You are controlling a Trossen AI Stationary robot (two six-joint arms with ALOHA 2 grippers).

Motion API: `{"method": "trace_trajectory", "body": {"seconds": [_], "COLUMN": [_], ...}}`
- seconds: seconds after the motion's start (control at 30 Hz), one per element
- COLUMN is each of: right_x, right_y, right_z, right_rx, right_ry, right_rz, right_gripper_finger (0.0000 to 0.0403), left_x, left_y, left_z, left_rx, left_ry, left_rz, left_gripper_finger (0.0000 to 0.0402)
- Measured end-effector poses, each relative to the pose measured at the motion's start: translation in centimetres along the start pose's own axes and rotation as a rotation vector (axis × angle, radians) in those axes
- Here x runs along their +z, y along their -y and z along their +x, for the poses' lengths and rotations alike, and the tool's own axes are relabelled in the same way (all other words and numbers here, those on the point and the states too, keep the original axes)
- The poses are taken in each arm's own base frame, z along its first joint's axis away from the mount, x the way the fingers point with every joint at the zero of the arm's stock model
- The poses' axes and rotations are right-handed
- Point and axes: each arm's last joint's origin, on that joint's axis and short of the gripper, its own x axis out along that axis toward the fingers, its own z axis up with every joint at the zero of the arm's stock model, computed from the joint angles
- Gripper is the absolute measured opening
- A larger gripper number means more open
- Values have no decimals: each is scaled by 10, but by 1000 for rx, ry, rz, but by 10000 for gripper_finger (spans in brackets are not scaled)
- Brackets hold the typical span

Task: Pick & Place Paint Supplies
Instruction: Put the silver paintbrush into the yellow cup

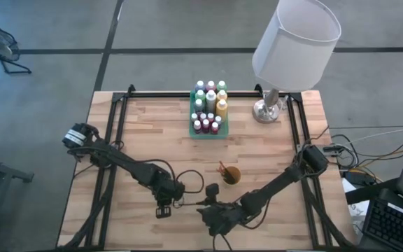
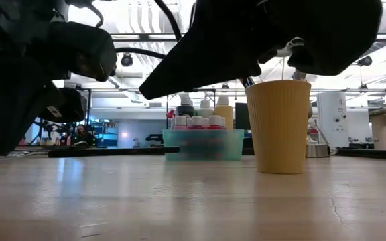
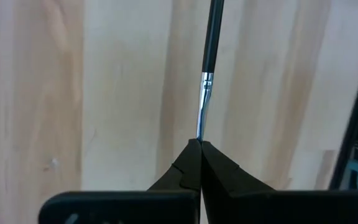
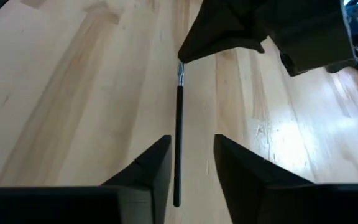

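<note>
From above, both arms meet near the front edge of the wooden bench [image 1: 152, 133]. The left end effector [image 1: 177, 198] and the right end effector [image 1: 212, 210] face each other with a thin paintbrush [image 1: 193, 203] between them. Behind them stand a small orange-yellow cup [image 1: 231, 175] holding another brush, a green tray [image 1: 208, 131] packed with paint bottles [image 1: 210, 101], and a white-shaded lamp [image 1: 296, 42].

At bench level, the dark arms fill the top of the picture, with the cup [image 2: 287, 126] and tray [image 2: 203, 144] in plain view below.

The left wrist camera shows its end effector [image 3: 199, 146] clenched on the brush's metal ferrule [image 3: 202, 112].

The right wrist camera shows its fingers [image 4: 151, 168] released, standing apart on either side of the brush handle [image 4: 179, 143].
</note>
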Motion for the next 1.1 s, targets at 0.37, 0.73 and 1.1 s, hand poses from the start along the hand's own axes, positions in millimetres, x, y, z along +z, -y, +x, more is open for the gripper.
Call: {"method": "trace_trajectory", "body": {"seconds": [0.37, 0.73, 1.1], "right_x": [-2, -3, 1], "right_y": [-1, -2, -2], "right_z": [0, -1, -1], "right_rx": [31, 52, 55], "right_ry": [-23, -35, -26], "right_rz": [-49, -51, -51], "right_gripper_finger": [172, 155, 17], "left_x": [16, 26, 25], "left_y": [16, 23, 21], "left_z": [-9, -18, -18], "left_rx": [-159, -184, -180], "left_ry": [77, 113, 107], "left_rz": [16, 20, 14], "left_gripper_finger": [0, 0, 0]}}
